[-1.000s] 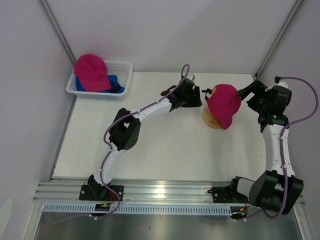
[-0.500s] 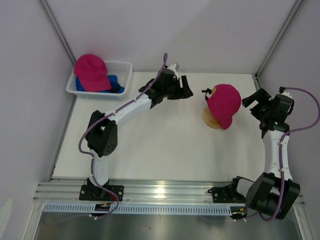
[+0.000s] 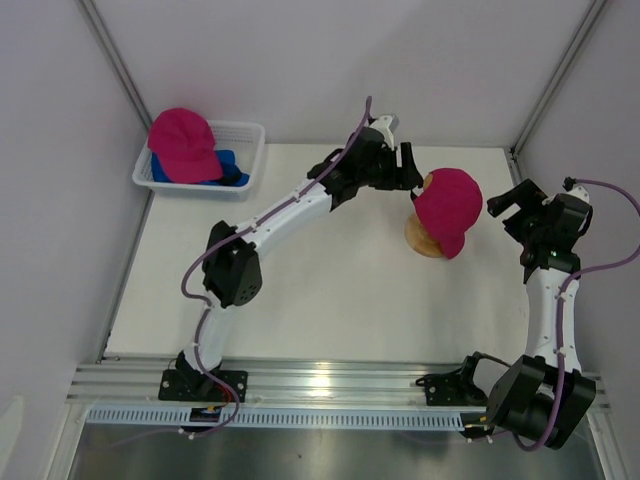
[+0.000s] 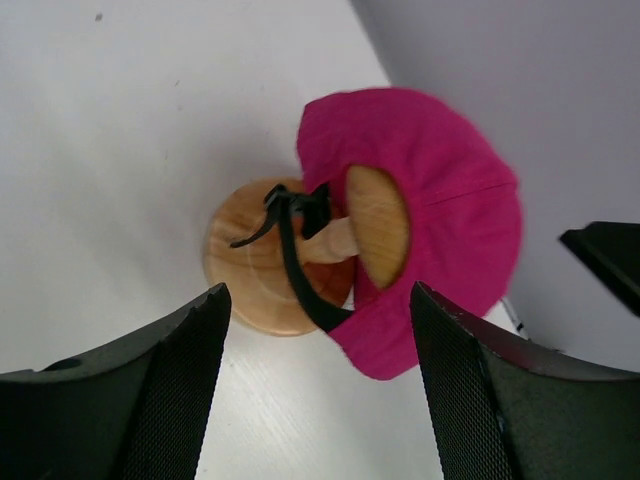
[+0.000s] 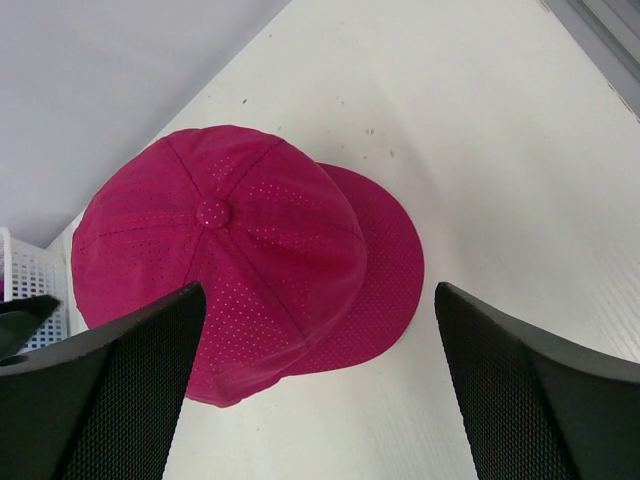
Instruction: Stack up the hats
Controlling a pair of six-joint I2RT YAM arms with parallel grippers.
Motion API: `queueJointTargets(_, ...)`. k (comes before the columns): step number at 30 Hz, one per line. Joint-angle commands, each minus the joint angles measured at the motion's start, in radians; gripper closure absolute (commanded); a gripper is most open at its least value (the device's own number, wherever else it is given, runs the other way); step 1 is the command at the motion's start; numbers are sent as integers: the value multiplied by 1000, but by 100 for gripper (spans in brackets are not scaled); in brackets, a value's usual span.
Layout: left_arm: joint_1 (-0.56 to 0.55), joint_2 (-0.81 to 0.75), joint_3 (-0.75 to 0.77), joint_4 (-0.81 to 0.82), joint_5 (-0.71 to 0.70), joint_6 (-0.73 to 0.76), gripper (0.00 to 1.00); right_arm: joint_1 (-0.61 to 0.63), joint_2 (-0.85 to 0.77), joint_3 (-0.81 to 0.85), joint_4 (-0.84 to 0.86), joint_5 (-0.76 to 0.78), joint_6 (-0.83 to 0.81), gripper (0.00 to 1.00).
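Magenta perforated cap, black rear strap dangling, sits on the wooden stand at the tabletop's far right; left tool and right tool flank it, both spread wide.

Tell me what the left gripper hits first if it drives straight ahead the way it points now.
Most likely the black strap at the back of the pink cap, with the wooden stand behind it; depth is hard to judge.
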Motion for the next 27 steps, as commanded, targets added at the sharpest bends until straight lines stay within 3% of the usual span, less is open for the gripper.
queueJointTargets(1, 2, 54, 32, -49, -43, 1, 25, -4, -22, 13, 31, 2, 1, 1)
queueJointTargets(17, -11, 220, 110, -89, -88, -38, 30, -4, -14, -2, 56, -9, 7, 1)
queueJointTargets(25, -6, 234, 102, -109, -85, -30, 29, -4, -16, -5, 56, -15, 4, 1)
queueJointTargets(27, 0, 185, 37, -85, -72, -24, 26, -4, -16, 0, 53, -26, -4, 1)
